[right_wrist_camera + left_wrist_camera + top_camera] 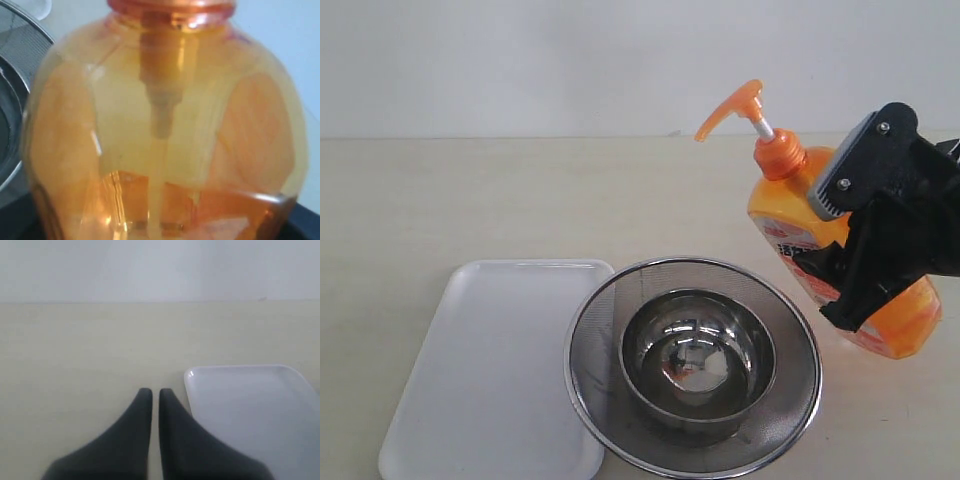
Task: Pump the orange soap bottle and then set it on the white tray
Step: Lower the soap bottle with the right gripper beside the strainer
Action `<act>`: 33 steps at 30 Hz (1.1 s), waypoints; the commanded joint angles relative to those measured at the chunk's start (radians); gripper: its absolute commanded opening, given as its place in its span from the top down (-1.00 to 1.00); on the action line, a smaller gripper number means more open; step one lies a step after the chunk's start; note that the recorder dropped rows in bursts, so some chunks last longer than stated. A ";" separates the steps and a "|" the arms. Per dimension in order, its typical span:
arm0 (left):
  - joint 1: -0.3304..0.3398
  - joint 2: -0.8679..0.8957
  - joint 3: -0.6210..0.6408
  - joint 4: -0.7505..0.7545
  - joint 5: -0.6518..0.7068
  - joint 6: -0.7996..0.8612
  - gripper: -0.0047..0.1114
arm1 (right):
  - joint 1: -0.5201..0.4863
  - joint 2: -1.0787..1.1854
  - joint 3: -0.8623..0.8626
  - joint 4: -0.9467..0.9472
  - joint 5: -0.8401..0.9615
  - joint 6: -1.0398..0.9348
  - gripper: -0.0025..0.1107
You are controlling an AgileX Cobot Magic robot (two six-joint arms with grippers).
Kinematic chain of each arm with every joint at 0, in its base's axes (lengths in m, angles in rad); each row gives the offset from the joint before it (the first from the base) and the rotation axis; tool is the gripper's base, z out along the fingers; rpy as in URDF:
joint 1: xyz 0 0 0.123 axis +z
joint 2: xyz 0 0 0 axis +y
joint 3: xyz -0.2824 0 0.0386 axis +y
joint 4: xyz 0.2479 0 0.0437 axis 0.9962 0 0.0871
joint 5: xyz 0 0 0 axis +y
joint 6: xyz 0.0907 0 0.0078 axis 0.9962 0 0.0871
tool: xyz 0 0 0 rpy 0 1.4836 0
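- At the right of the table [470,200], my right gripper [845,243] is clamped round the orange soap bottle [778,208]; translucent plastic, leaning left;
- my left gripper [155,401]: smooth black fingers [140,415] tapered, nearly touching;
- the white tray [490,360], matte and round-cornered, lies just beside the steel mesh strainer [605,330].

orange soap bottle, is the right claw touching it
Touching. The exterior view shows the right claw clamped across the tilted orange soap bottle.
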 commanded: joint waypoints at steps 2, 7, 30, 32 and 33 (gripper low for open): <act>0.002 -0.002 0.004 -0.007 -0.013 -0.012 0.84 | 0.001 -0.008 -0.015 -0.001 0.030 -0.009 0.96; 0.002 -0.002 0.004 -0.007 -0.013 -0.012 0.84 | 0.001 -0.008 -0.003 0.001 0.030 -0.005 0.96; 0.002 -0.002 0.004 0.085 -0.056 0.009 0.84 | 0.001 -0.008 0.005 0.110 0.040 -0.012 0.96; 0.002 -0.002 0.004 0.095 -0.113 0.011 0.84 | 0.001 -0.008 0.005 0.110 0.042 -0.012 0.96; 0.002 -0.002 0.004 0.095 -0.141 0.011 0.84 | 0.001 -0.008 0.005 0.110 0.042 -0.012 0.96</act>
